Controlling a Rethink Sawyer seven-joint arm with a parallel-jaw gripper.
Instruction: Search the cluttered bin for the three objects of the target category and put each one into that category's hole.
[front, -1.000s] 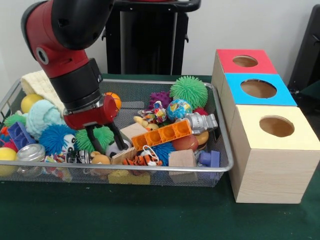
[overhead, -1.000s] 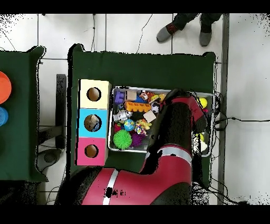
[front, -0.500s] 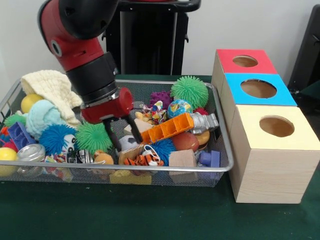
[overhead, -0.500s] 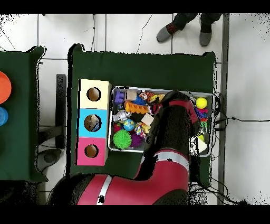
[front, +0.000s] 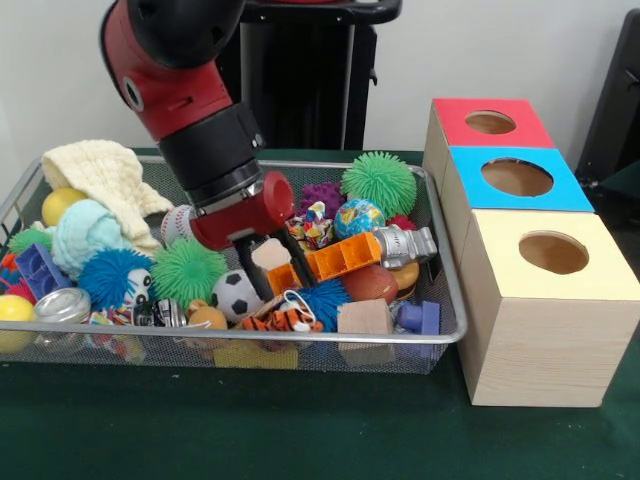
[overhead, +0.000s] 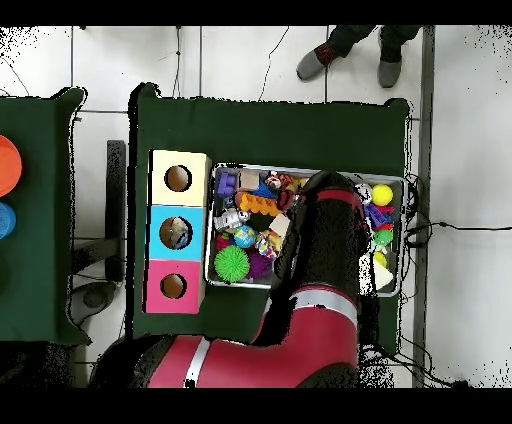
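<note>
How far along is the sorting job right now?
Nothing looks done for sure: the blue hole shows something inside, unclear what. In hand: the tool sits low in the bin, its fingers open above the tiger toy beside the orange brick; nothing is gripped. Lifting and dropping remain.

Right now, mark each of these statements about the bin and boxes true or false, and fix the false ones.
1. The gripper is down among the toys in the wire bin. True.
2. The box nearest the camera in the front view has a red top. False: the yellow-topped box is nearest; the red-topped box is farthest.
3. The orange block lies right beside the gripper. True.
4. The soccer ball sits on the blue-topped box. False: it lies in the bin.
5. The large green spiky ball sits at the bin's far side. True.
</note>
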